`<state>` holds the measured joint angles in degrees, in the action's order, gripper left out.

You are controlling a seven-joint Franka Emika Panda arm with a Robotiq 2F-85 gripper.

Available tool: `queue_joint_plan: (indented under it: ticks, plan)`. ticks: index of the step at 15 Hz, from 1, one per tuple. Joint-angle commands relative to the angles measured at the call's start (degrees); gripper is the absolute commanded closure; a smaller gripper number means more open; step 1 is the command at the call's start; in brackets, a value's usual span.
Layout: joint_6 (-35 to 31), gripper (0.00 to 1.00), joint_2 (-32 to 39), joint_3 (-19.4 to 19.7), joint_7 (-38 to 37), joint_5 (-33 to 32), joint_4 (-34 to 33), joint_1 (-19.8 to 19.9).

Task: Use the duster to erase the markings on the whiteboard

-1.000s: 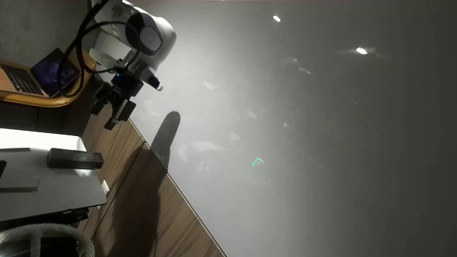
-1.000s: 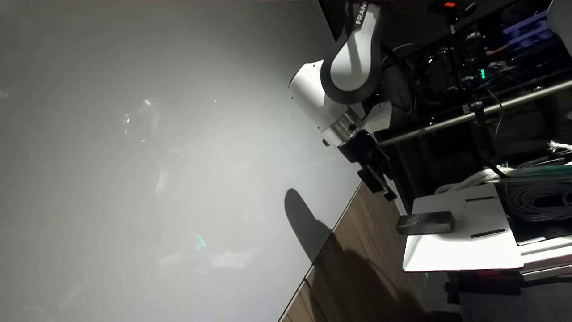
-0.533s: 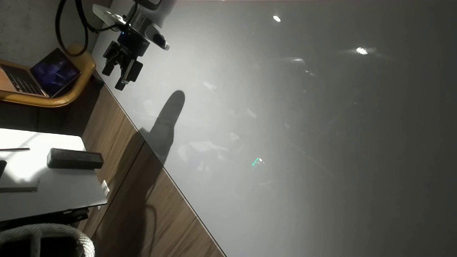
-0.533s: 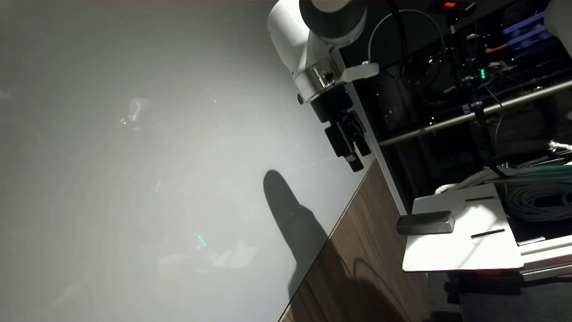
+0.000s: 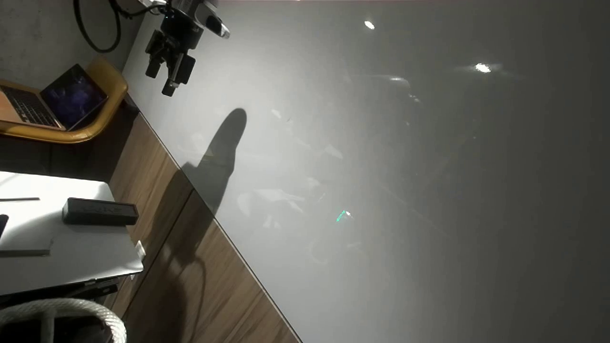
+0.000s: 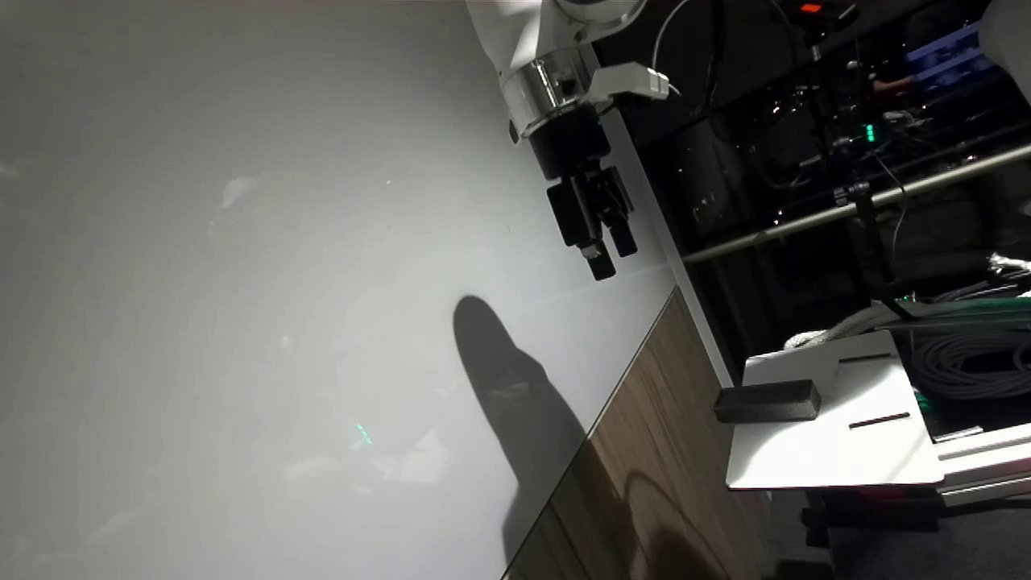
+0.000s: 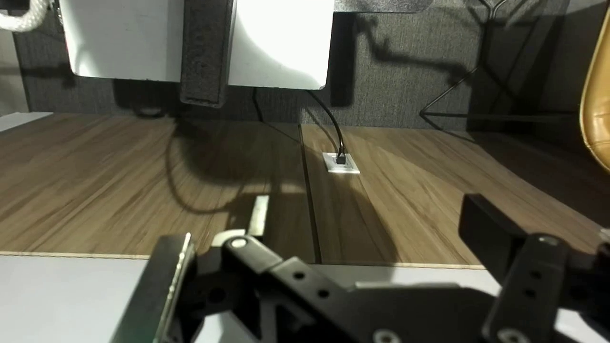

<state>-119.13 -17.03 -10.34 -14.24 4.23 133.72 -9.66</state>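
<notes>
Glossy whiteboard (image 5: 410, 267) backs the spread end effector (image 5: 160, 82), the blocky duster (image 5: 99, 212) well apart.

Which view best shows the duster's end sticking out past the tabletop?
The wrist view: the duster looks largest there, its end jutting plainly past the white tabletop, though the picture's top crops its other end. Both exterior views show it whole, with the overhang, but smaller.

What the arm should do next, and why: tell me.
Probably bring the pincer a little nearer the duster: the pincer is open and holds nothing, and the duster lies apart from it on the small table, one end jutting past the edge.
</notes>
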Motion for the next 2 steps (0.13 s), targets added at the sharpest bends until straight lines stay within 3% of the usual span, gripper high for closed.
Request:
queue_joint_plan:
  ticks: [1,2]
  plan:
    - [0.12,0.0,0.0,-0.37,0.1,0.12,-0.09,0.41]
    - [0.12,0.0,0.0,-0.37,0.1,0.12,-0.09,0.41]
